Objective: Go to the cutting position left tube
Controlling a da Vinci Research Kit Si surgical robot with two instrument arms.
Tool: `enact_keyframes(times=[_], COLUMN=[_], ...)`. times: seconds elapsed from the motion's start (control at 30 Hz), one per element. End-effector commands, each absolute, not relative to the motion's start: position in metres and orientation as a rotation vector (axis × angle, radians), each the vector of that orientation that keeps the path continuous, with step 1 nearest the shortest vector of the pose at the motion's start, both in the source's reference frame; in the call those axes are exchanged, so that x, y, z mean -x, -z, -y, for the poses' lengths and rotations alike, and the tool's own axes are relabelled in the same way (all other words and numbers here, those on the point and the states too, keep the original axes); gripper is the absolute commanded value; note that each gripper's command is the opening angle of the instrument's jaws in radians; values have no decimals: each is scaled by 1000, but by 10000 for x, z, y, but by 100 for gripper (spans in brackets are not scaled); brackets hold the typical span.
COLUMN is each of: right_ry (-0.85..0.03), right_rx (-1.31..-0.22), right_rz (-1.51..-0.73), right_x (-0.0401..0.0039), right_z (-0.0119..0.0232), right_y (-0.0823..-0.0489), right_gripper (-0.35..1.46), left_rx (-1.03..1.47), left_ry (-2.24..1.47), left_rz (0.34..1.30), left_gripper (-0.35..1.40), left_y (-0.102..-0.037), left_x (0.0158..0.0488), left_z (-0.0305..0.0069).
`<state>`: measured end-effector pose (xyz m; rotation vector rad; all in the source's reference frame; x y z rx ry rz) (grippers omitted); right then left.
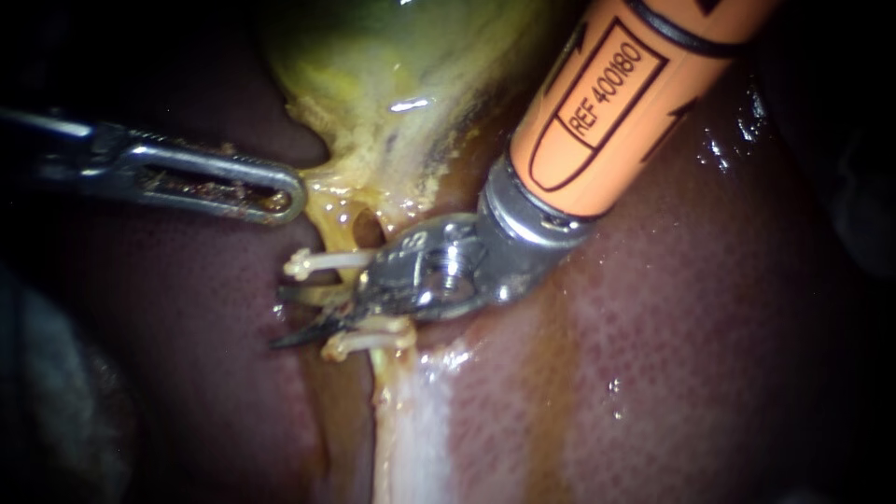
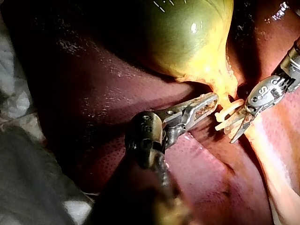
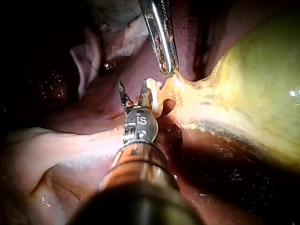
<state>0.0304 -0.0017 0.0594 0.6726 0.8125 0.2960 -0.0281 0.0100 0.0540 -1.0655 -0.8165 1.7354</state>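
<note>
Tube (image 1: 329, 229): short, yellow and glistening, running down from the gallbladder (image 1: 392, 84) neck. A white upper clip (image 1: 327, 261) and lower clip (image 1: 369, 341) cross it.

Right instrument (image 1: 297, 317): pointed blades narrowly parted between the clips. The tube there is mostly hidden and appears to lie beside one blade.

Left instrument (image 1: 285, 194): slotted jaws closed together, holding a bit of yellow tissue at the gallbladder neck.

Liver (image 1: 700, 327): dark red, stippled.
</note>
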Motion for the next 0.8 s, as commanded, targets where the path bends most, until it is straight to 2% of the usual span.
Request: enact_keyframes(times=[0.03,0.17,0.27,0.4,0.57,0.8], right_ry=[-296,-296,-300,-324,-327,-344], right_rx=[-673,-674,-681,-706,-753,-779], right_rz=[-813,-813,-829,-880,-942,-939], right_x=[-303,-303,-302,-300,-295,-279], right_z=[17,17,18,21,22,20], right_y=[-594,-591,-589,-585,-575,-564], right_gripper=[78,120,135,143,145,145], left_rx=[1065,1065,1066,1066,1066,1066], left_ry=[-1736,-1736,-1736,-1736,-1736,-1737], left_rz=[816,817,817,817,818,818], left_gripper=[-35,-35,-35,-35,-35,-35], left_y=[-540,-540,-540,-540,-540,-540], left_x=[281,280,279,279,278,277], left_z=[-100,-100,-99,-99,-99,-99])
